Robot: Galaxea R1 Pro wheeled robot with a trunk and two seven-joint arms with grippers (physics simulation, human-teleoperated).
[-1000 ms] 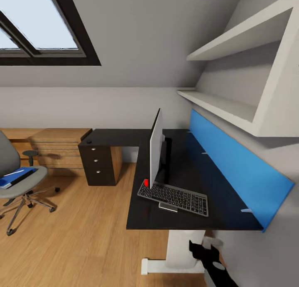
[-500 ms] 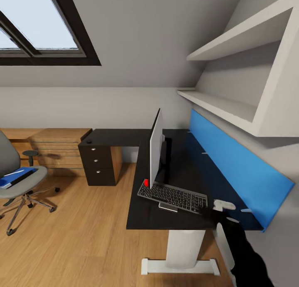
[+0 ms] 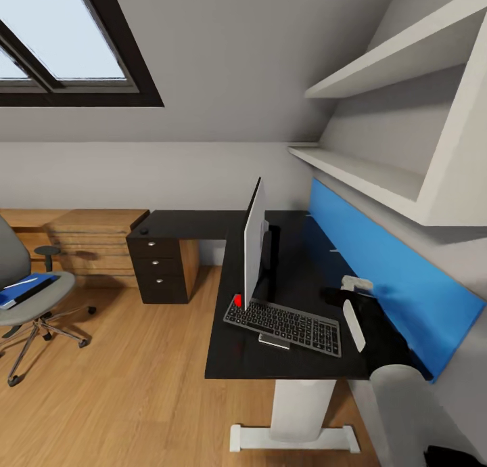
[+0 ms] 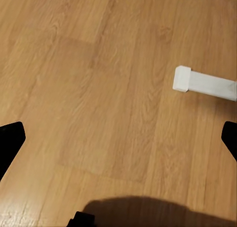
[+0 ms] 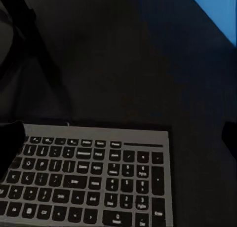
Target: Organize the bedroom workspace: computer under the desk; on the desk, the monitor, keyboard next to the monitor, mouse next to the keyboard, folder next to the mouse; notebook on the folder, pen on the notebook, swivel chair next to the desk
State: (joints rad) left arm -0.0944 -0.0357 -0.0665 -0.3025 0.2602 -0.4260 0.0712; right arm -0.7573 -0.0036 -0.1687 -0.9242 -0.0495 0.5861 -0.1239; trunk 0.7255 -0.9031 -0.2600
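The desk (image 3: 308, 271) carries the monitor (image 3: 253, 240), seen edge-on, and the keyboard (image 3: 284, 321) lying askew at the monitor's foot. My right gripper (image 3: 333, 295) hovers over the black top just beyond the keyboard's right end. In the right wrist view the gripper (image 5: 118, 138) is open, with the keyboard (image 5: 89, 182) below it. At far left the swivel chair (image 3: 30, 298) holds the blue folder (image 3: 27, 287), with a thin white pen (image 3: 17, 283) on it. My left gripper (image 4: 118, 140) hangs open over the wooden floor. The computer and notebook are out of view.
A small dark rounded object (image 3: 144, 231) sits on the desk's far left wing above black drawers (image 3: 157, 267). A light wooden drawer unit (image 3: 91, 240) stands beside them. White shelves (image 3: 379, 176) overhang the blue back panel (image 3: 385, 271). The desk's white foot (image 4: 205, 84) lies near my left gripper.
My right arm has risen from beside the desk's pedestal to above the desk top, ending past the keyboard's right end. The keyboard, monitor and chair have stayed put.
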